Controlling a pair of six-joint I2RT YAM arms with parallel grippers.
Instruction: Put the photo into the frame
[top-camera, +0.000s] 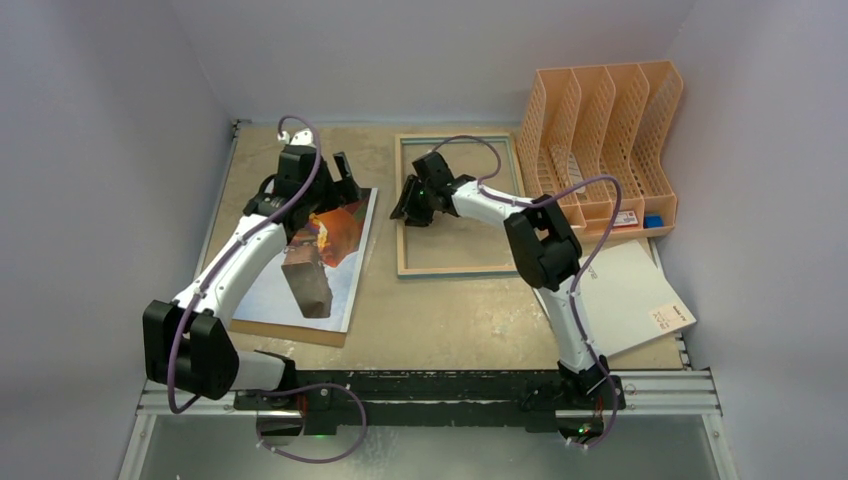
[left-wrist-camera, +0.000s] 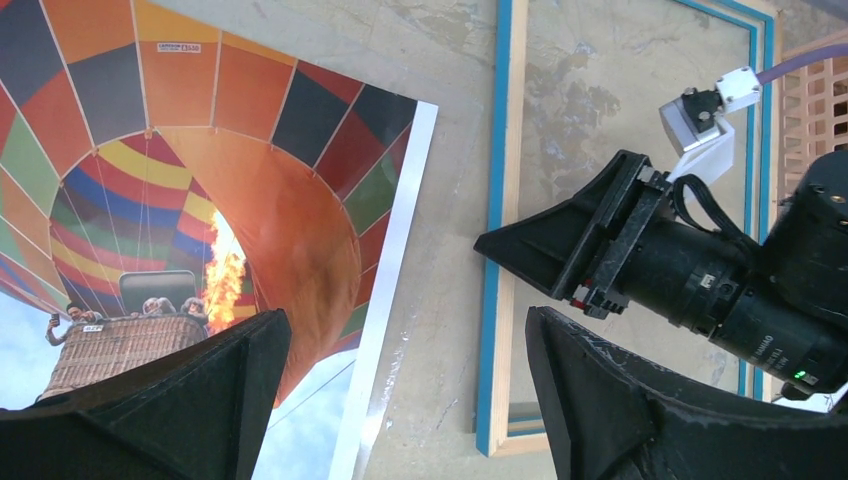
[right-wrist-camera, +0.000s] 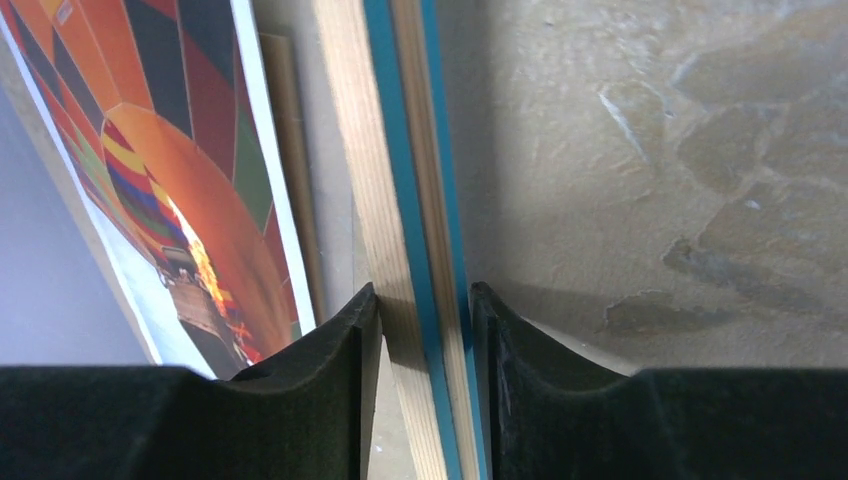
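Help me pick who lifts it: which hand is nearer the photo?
Left. The left hand hangs open over the photo, at its far corner on the frame side. The right hand straddles the left rail of the frame, across a strip of table from the photo.

The mottled beige table (top-camera: 440, 310) carries a brown board (top-camera: 290, 333) at the left, a frame (top-camera: 455, 268) lying flat far centre, a peach file organiser (top-camera: 600, 140) far right and a white sheet (top-camera: 625, 290) near right.
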